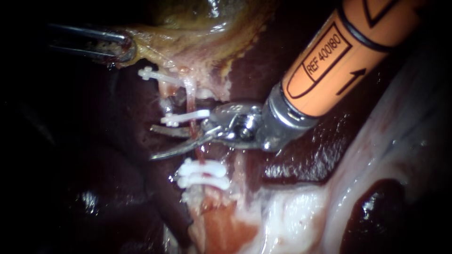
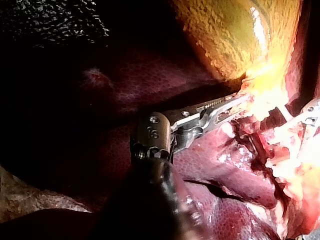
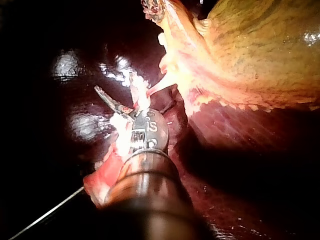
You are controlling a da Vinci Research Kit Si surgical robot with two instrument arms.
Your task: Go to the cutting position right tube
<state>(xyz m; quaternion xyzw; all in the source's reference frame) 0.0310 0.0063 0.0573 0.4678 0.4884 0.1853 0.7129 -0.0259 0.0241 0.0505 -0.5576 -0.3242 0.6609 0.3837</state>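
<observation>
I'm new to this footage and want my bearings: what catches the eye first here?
The orange-shafted right instrument reaches in from the upper right, its open blades straddling a thin pink tube between white clips. At the upper left, the left instrument grips the edge of the yellowish gallbladder, which lies above the dark liver.

liver [image 1: 301,164]: dark red, glossy | gallbladder [image 1: 207,28]: yellowish, perhaps taut
</observation>
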